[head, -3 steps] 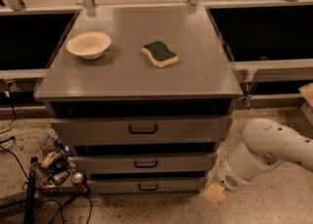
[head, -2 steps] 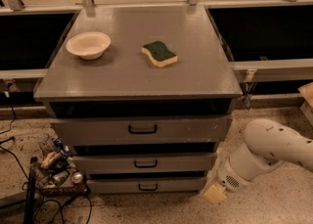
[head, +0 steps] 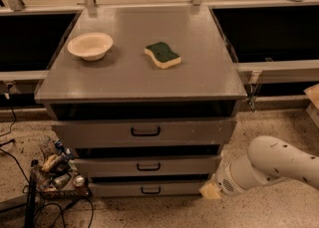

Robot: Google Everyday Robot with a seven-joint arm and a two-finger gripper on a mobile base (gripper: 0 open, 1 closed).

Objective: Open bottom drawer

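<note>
The bottom drawer (head: 149,189) is the slimmest grey front of three, low on the cabinet, with a small black bar handle (head: 150,190). It sits about flush with the drawers above. My white arm (head: 271,167) reaches in from the right, low beside the cabinet. The gripper (head: 210,190) is at the drawer's right end, near the floor, mostly hidden behind the wrist.
A grey cabinet top (head: 139,72) holds a cream bowl (head: 90,46) and a green-and-yellow sponge (head: 162,55). Middle drawer (head: 148,166) and top drawer (head: 145,131) are above. A small rack of clutter and cables (head: 55,172) stands on the floor at the left.
</note>
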